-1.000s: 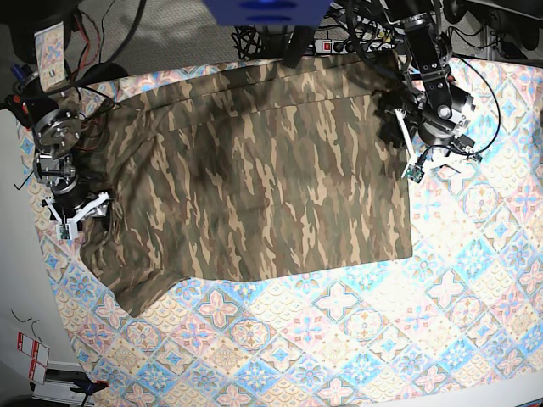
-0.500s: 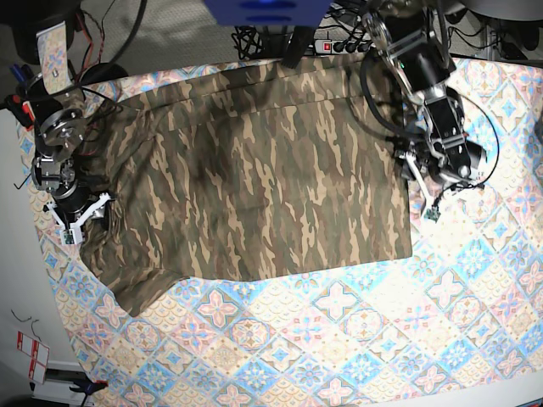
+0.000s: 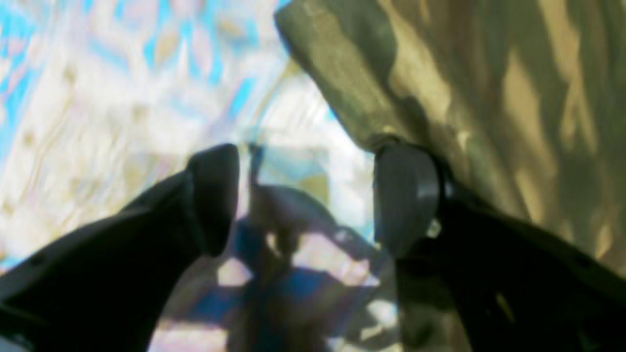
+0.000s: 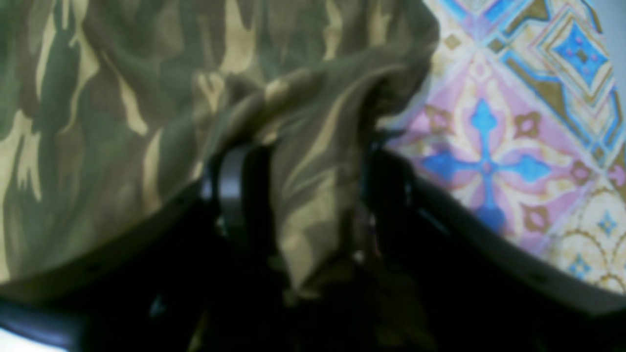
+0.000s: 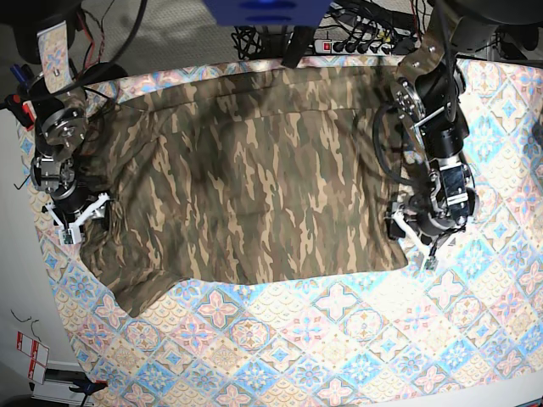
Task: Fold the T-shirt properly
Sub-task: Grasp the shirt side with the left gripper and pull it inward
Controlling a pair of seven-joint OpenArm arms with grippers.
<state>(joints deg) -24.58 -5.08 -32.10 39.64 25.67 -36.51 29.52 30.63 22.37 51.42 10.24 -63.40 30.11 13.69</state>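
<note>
Right wrist view: the right tool (image 4: 308,195) has its 2 dark fingers set either side of a bunched ridge of the T-shirt (image 4: 146,98); soft camouflage fabric fills the gap, so it holds the cloth at the garment's edge. Left wrist view, blurred: the left tool (image 3: 305,200) stands wide, nothing between its 2 rounded black pads; the right-hand pad (image 3: 403,195) touches the shirt's hem, the other sits over the patterned cloth (image 3: 122,98). Base view: the T-shirt (image 5: 254,178) lies spread, mostly flat, olive, brown and tan streaks, on the tile-patterned cloth (image 5: 356,339) covering the tabletop. The right tool (image 5: 78,216) is at the shirt's left edge, the left tool (image 5: 413,233) at its lower right corner.
</note>
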